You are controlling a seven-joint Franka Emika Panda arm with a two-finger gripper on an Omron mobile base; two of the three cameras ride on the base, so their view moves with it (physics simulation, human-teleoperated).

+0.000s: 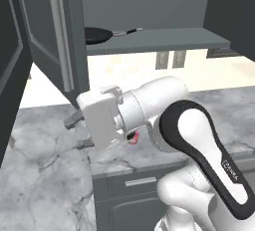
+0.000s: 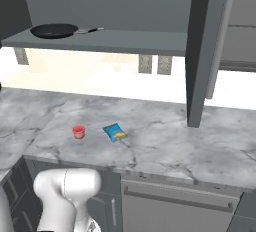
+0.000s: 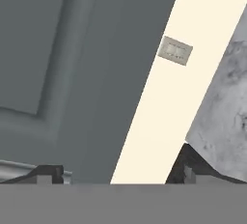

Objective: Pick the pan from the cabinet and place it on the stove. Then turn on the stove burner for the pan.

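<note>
The black pan (image 1: 97, 36) (image 2: 54, 31) lies on the bottom shelf of the open dark grey wall cabinet (image 1: 164, 41) (image 2: 130, 42), its slim handle pointing right. My gripper (image 1: 78, 131) hangs well below that shelf, over the marble counter, pointing left towards the cabinet's open left door (image 1: 55, 41). It is open with nothing between its fingers. In the hand view the gripper (image 3: 116, 175) faces that door's panel (image 3: 58, 63), one fingertip (image 3: 48, 172) at each side. The stove is out of view.
A small red cup (image 2: 78, 132) and a blue snack bag (image 2: 115, 132) lie on the marble counter (image 2: 165, 136). The cabinet's right door (image 2: 200, 51) stands open over the counter. Wall outlets (image 2: 152, 64) (image 3: 175, 51) sit on the cream backsplash. Low drawers run under the counter.
</note>
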